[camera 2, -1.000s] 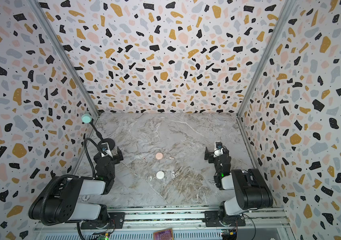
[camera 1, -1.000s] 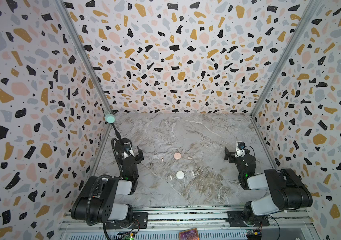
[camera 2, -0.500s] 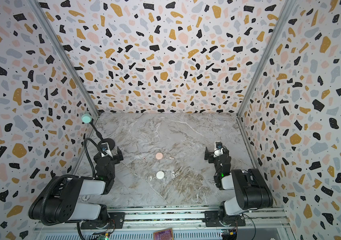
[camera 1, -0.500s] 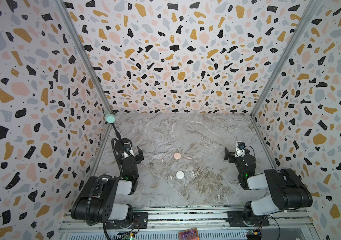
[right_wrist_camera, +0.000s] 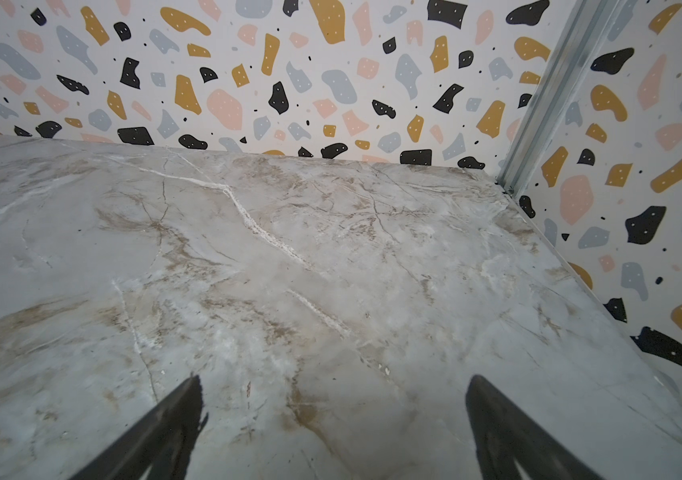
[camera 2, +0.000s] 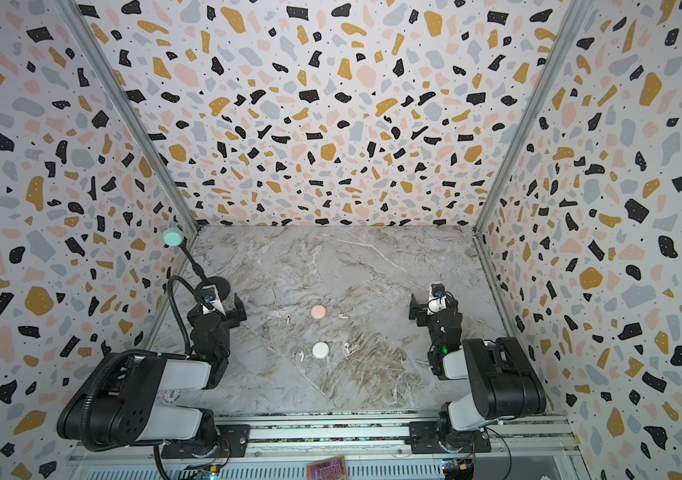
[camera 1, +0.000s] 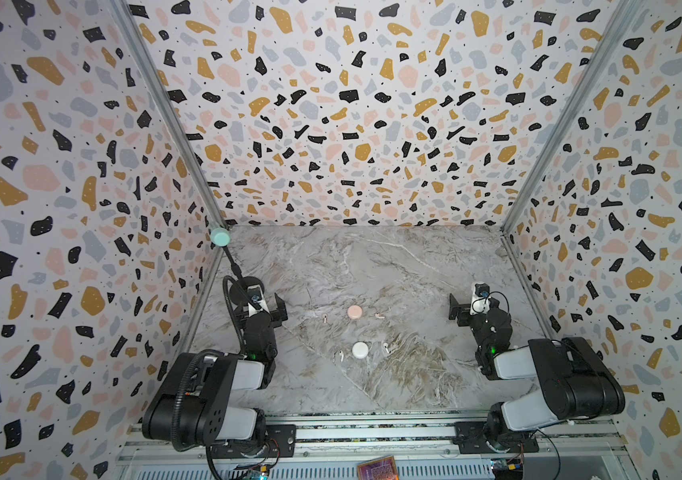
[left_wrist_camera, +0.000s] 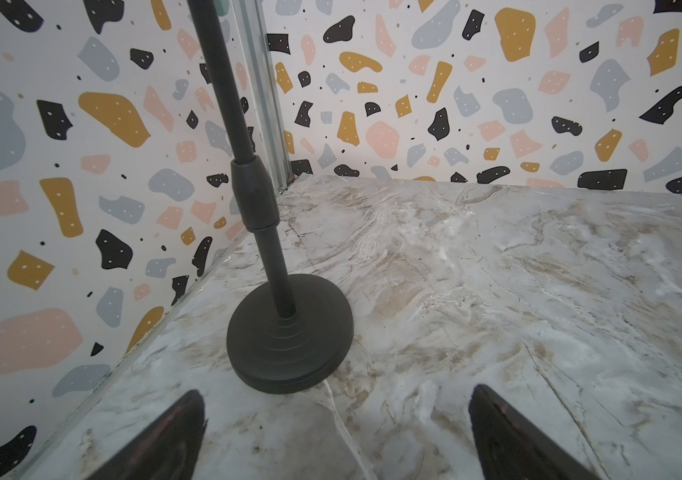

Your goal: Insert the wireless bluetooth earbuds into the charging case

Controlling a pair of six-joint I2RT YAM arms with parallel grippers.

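earbuds: four lay loose on the marble table [camera 1: 372, 266], about mid-scene, none in a case.
pink pair: left pink earbud [camera 1: 324, 318] and right pink earbud [camera 1: 379, 316] lay on either side of the pink case [camera 1: 354, 311], near it but not touching.
white pair: left white earbud [camera 1: 341, 354] and right white earbud [camera 1: 386, 347] flanked the white case [camera 1: 360, 350], nearer the robot.
cases: both looked shut from above, though they were too small to be sure.
left gripper [left_wrist_camera: 337, 399]: jaws spread wide and empty, at the left edge just beside the microphone stand [left_wrist_camera: 289, 332], well apart from the earbuds.
right gripper [right_wrist_camera: 333, 386]: jaws spread and empty over bare marble at the right.
stage: judged not begun.
risk: a tiny, smooth earbud lying flat could skid or flick away under closing jaws. a shut lid would block insertion. a pink bud could end up in the white case. the left arm could clip the stand when swinging out.
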